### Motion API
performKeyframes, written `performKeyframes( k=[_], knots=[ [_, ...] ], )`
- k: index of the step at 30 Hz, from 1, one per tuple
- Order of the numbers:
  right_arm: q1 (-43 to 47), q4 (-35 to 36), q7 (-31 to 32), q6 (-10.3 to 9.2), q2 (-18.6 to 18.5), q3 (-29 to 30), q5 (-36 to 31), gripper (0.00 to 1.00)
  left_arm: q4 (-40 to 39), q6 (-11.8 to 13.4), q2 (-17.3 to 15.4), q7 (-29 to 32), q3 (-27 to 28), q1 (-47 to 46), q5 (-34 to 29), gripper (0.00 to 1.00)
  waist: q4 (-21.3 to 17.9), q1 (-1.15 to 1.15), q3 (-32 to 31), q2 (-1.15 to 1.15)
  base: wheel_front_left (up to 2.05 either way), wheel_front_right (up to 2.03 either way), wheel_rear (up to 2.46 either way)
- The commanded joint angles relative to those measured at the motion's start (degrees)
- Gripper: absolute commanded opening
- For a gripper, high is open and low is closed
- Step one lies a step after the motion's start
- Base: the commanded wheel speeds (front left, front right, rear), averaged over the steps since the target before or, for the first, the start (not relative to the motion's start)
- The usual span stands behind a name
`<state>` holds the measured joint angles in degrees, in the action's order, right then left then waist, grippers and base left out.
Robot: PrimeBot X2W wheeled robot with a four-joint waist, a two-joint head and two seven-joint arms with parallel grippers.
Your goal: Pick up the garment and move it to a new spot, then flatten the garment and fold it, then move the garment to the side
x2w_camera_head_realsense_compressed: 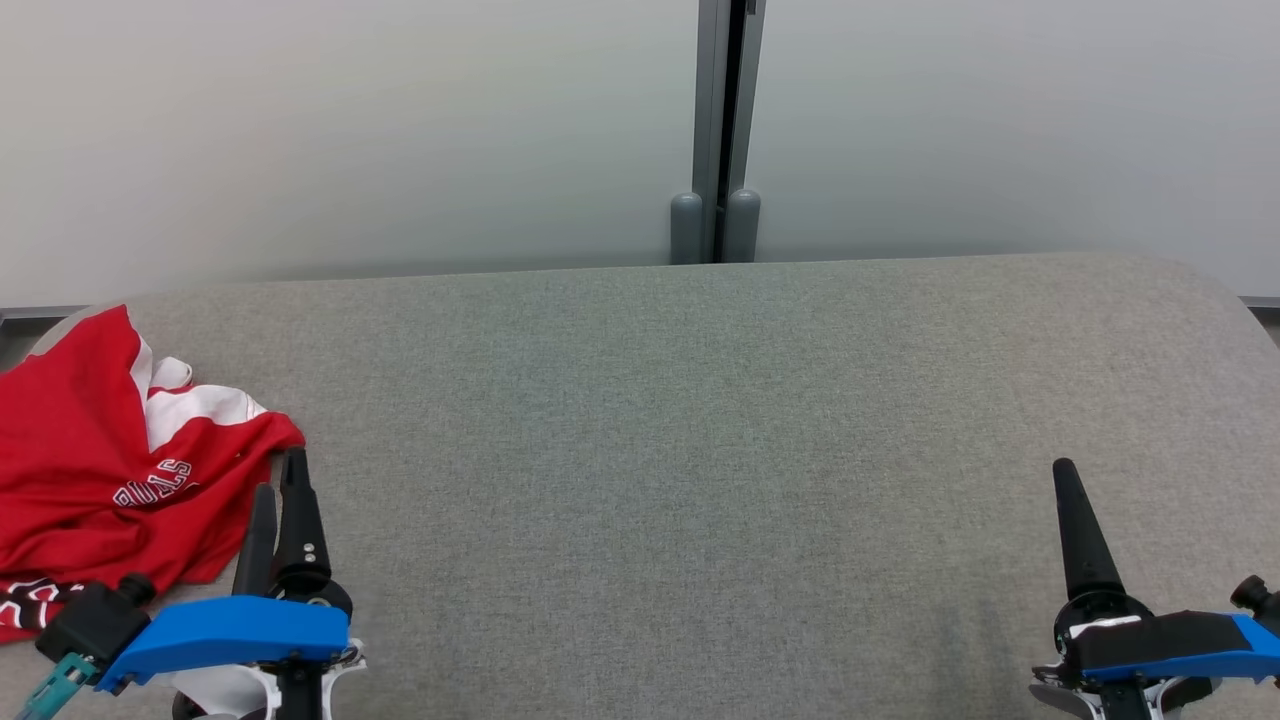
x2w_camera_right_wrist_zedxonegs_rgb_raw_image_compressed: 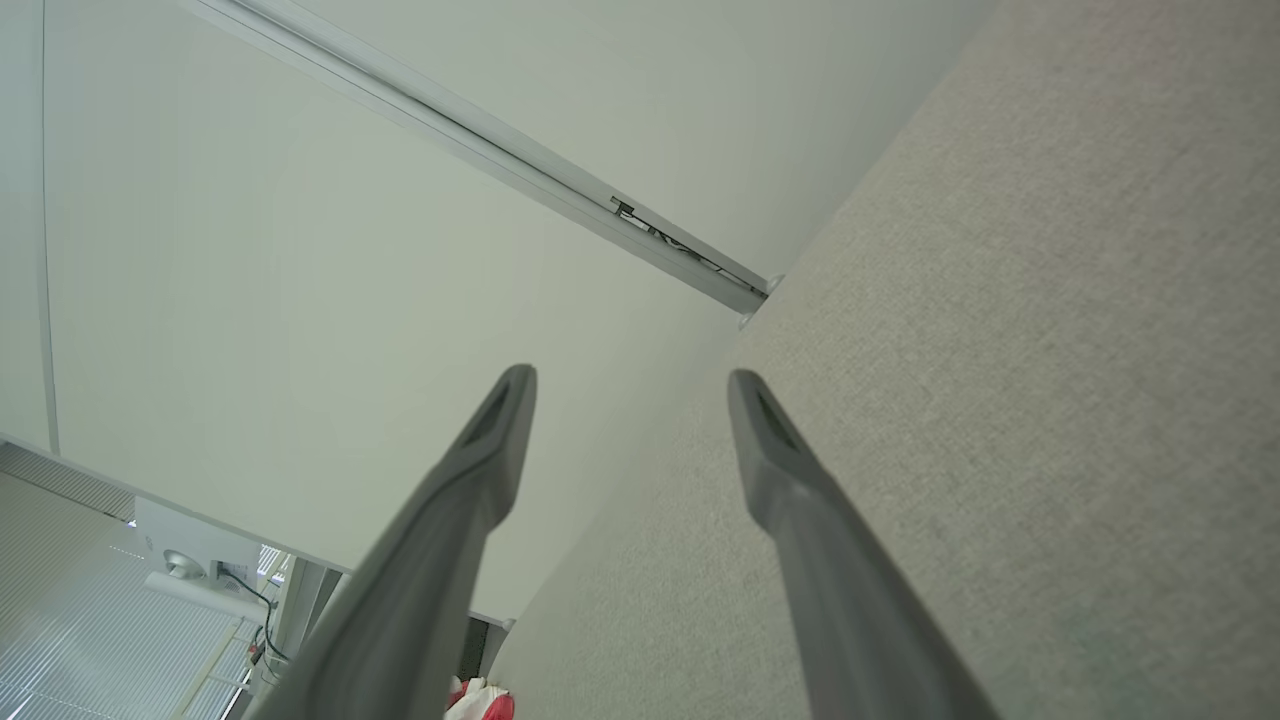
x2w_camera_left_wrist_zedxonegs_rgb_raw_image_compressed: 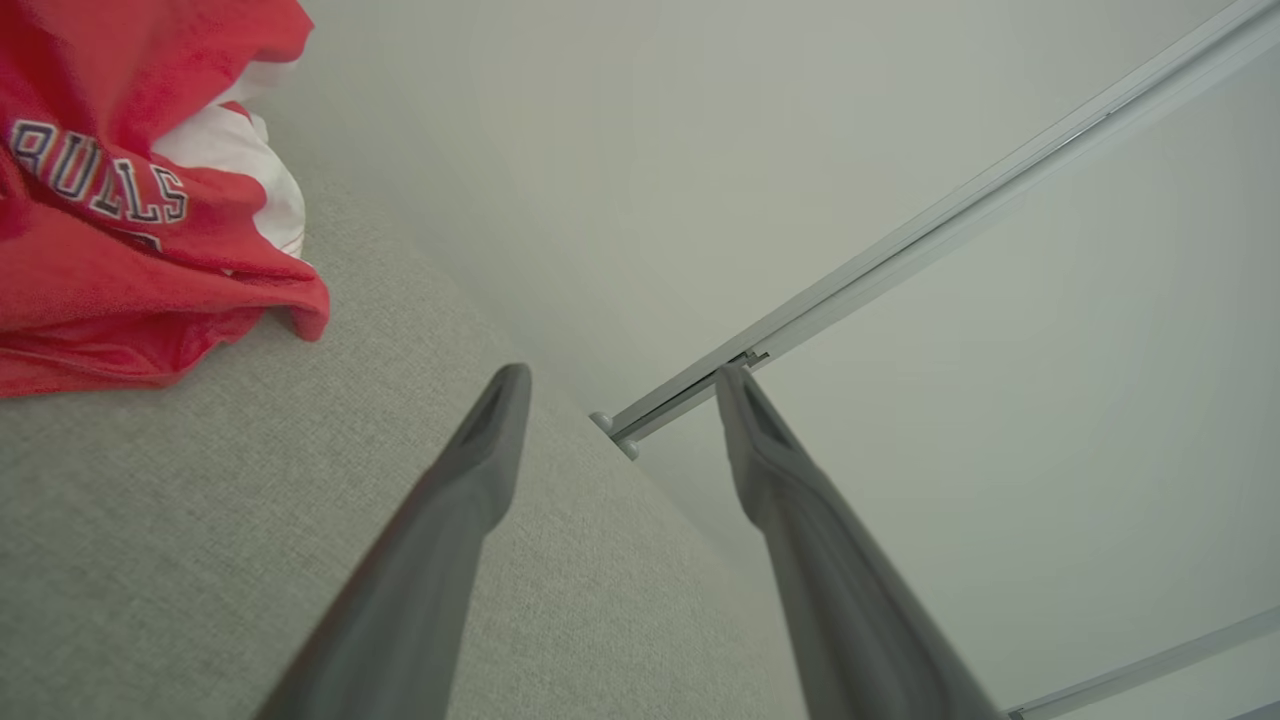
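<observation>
The left fingers [x2w_camera_left_wrist_zedxonegs_rgb_raw_image_compressed: 470, 470] are held apart, with an empty gap between them, and nothing is gripped. In the head view the left fingers [x2w_camera_head_realsense_compressed: 297, 510] are seen low over the grey fabric tabletop [x2w_camera_head_realsense_compressed: 680, 450], with the tips pointed away from the robot. The right fingers [x2w_camera_right_wrist_zedxonegs_rgb_raw_image_compressed: 490, 450] are also spread open and empty. In the head view one dark finger of the right fingers [x2w_camera_head_realsense_compressed: 1078, 530] is seen above the tabletop, well apart from the left pair.

The garment [x2w_camera_head_realsense_compressed: 90, 470], a red jersey with white parts and white letters, is crumpled just beside the left fingers, on their left side. In the left wrist view the garment [x2w_camera_left_wrist_zedxonegs_rgb_raw_image_compressed: 100, 260] lies ahead of the tips and to their left, and no contact with the fingers is seen. Far from the right fingers, a small red and white part of the garment [x2w_camera_right_wrist_zedxonegs_rgb_raw_image_compressed: 490, 705] is seen at the bottom edge of the right wrist view.

Behind each pair of fingers a blue housing [x2w_camera_head_realsense_compressed: 230, 630] is mounted. Beyond the tips a pale wall [x2w_camera_head_realsense_compressed: 350, 130] is seen, divided by a metal post [x2w_camera_head_realsense_compressed: 722, 130].
</observation>
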<state>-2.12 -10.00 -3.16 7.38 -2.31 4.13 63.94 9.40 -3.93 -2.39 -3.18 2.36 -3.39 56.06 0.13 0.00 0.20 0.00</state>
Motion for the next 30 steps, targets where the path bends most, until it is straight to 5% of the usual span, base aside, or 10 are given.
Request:
performKeyframes(
  k=[1, 30],
  knots=[
    [-0.3, 1.2, -0.6, 0.07, -0.4, -0.3, -2.3, 1.00, -1.0, 0.4, -0.5, -0.6, -0.6, -1.0, -2.7, 1.00, 0.0, 0.00, 0.0, 0.00, 0.00, 0.00, 0.00],
    [0.9, -0.1, -5.6, 0.11, -0.6, -3.0, -27.7, 1.00, 2.1, 3.6, -1.8, -5.6, -4.0, 0.2, -28.5, 1.00, 0.4, 0.00, -0.1, 0.00, 0.00, 0.00, 0.00]
  ],
)
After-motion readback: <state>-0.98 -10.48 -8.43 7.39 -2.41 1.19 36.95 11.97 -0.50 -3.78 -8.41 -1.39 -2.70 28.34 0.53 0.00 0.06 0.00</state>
